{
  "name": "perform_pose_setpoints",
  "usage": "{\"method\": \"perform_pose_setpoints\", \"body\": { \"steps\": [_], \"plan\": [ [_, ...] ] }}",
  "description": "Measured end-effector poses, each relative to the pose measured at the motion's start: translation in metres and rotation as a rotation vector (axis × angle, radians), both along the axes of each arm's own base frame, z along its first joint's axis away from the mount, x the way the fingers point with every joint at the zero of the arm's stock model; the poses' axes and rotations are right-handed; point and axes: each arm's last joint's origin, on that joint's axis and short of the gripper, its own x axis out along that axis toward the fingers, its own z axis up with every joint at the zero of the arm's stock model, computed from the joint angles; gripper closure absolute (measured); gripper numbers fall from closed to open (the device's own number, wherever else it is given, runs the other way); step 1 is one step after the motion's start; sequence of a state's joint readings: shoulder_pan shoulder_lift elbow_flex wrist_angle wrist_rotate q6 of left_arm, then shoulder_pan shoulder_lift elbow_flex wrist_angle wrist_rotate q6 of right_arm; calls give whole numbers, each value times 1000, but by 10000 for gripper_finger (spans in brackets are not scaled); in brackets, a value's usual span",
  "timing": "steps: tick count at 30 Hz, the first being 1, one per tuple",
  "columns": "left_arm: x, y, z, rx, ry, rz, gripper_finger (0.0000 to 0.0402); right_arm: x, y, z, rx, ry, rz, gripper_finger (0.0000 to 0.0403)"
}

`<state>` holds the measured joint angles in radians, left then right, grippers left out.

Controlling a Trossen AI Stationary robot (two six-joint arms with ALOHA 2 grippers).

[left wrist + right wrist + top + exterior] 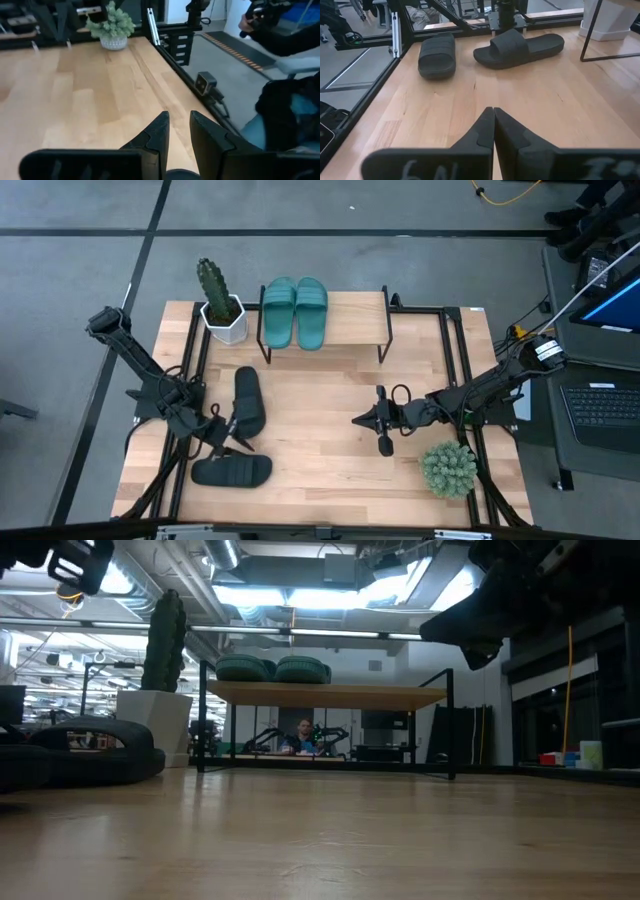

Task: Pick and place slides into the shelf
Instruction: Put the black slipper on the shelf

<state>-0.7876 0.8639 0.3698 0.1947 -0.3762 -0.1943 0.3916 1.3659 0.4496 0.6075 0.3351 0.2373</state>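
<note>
Two teal-green slides [294, 312] lie side by side on the shelf's plank top [350, 320]; the low view shows them there too [275, 668]. Two black slides rest sole-down on the table's left half, one toward the far side [248, 402] and one near the front edge [232, 471]. My left gripper [238, 442] hovers between these two, its fingers [179, 131] a little apart and on nothing. My right gripper [356, 420] is shut and empty over the table's middle right, pointing at the black slides [520, 47] [437, 55].
A cactus in a white pot [220, 305] stands left of the shelf. A small bushy plant [448, 468] sits at the near right corner. Bare wood [320, 450] lies between the two grippers. A person sits beyond the table's front edge [290, 100].
</note>
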Motion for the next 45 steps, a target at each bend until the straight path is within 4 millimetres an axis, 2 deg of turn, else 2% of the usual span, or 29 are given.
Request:
{"method": "perform_pose_setpoints", "body": {
  "steps": [28, 33, 40, 45],
  "plan": [
    [-2, 1, -9, -117, 151, 37, 333, 0, 0, -1, -11, 7, 2, 393],
    [-3, 1, -10, -205, 206, 73, 333, 0, 0, -1, -14, 7, 3, 393],
    [-11, -7, -11, -298, 255, 64, 333, 0, 0, -1, -24, 15, 5, 393],
    [-14, -14, -16, -339, 288, 123, 333, -1, 0, -2, -41, 21, 10, 393]
  ]
}}
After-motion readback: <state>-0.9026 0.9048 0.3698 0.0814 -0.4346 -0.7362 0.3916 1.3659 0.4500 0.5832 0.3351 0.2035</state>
